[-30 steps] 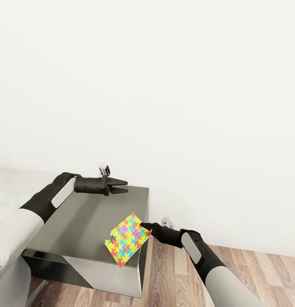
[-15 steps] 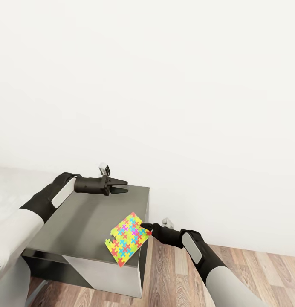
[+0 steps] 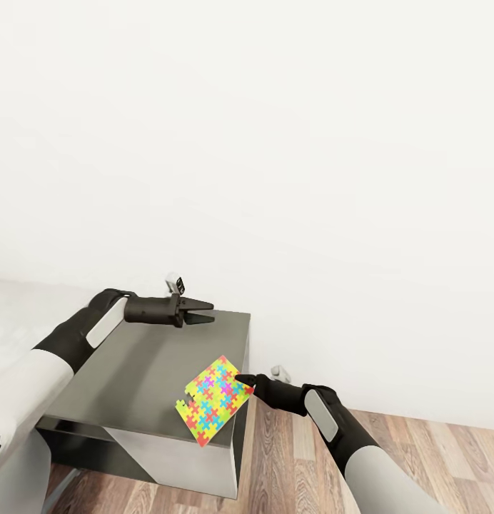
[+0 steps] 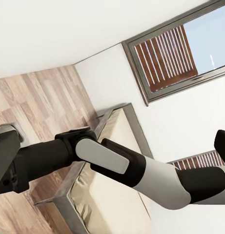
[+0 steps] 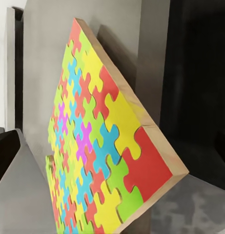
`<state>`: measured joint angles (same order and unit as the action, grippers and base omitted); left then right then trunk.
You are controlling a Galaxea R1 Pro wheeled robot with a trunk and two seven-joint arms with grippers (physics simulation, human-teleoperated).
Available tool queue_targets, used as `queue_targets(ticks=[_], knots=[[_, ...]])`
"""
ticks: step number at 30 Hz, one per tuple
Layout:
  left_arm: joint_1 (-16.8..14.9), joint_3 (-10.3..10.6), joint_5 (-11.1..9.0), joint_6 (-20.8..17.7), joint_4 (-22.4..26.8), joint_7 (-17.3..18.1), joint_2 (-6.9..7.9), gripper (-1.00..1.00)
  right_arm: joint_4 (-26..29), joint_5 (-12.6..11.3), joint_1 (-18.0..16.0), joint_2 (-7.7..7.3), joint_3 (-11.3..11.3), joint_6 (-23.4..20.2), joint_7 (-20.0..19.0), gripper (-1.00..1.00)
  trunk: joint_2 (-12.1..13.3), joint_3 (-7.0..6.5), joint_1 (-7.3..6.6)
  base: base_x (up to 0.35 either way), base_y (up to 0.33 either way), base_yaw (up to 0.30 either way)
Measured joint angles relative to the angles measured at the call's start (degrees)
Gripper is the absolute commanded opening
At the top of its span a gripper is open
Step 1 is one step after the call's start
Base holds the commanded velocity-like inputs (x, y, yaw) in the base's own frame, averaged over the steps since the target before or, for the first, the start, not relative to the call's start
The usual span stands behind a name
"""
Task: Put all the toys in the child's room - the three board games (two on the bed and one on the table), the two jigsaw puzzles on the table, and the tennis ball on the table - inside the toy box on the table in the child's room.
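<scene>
While the left arm reaches out over the far side of a dark grey cabinet [image 3: 133,371], the left gripper [image 3: 204,313] hangs above the cabinet's back edge with its two black fingers a little apart and nothing between them. It points to the right, along the cabinet's back edge, well apart from the puzzle. Nearer the front right corner of the cabinet top, a jigsaw puzzle [image 3: 213,400] lies nearly flat, its lower edge near the cabinet's front edge and its upper right corner jutting past the side. The right gripper [image 3: 241,380] is open around that corner, its fingers not yet closed on the puzzle's edge. In the right wrist view the puzzle [image 5: 100,151] lies nearly flat on the grey cabinet top [image 5: 49,58], showing a thin wooden rim and interlocking pieces in red, yellow, green, blue and pink. To the right of the cabinet lies a wood-plank floor [image 3: 418,457]. The left wrist view looks past the robot's right forearm [image 4: 112,163] at a bed [image 4: 112,195] with a beige mattress and a slatted window [image 4: 175,53] in the wall.
</scene>
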<state>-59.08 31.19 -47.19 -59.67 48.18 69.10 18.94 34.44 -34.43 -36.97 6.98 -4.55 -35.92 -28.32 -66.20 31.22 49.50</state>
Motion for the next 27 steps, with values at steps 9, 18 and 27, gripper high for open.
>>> queue_targets(ticks=[9, 18, 27], knots=[[0.0, 0.1, 0.0, 0.0, 0.0, 0.0, 0.08, 1.00, 0.0, 0.0, 0.0, -0.03, 0.0, 0.0, 0.0, 1.00, 0.0, 0.00, 0.00, 0.000, 0.006, 0.000], [0.0, 0.1, 0.0, 0.0, 0.0, 0.0, 0.00, 1.00, 0.0, 0.1, 0.0, -0.03, -0.1, 0.0, -0.1, 1.00, 0.0, 0.00, 0.00, 0.000, 0.001, 0.000], [0.0, 0.0, 0.0, 0.0, 0.0, 0.0, -0.06, 1.00, 0.1, 0.1, 0.0, -0.01, -0.1, 0.0, -0.5, -1.00, 0.0, 0.00, 0.00, 0.000, 0.000, 0.000]])
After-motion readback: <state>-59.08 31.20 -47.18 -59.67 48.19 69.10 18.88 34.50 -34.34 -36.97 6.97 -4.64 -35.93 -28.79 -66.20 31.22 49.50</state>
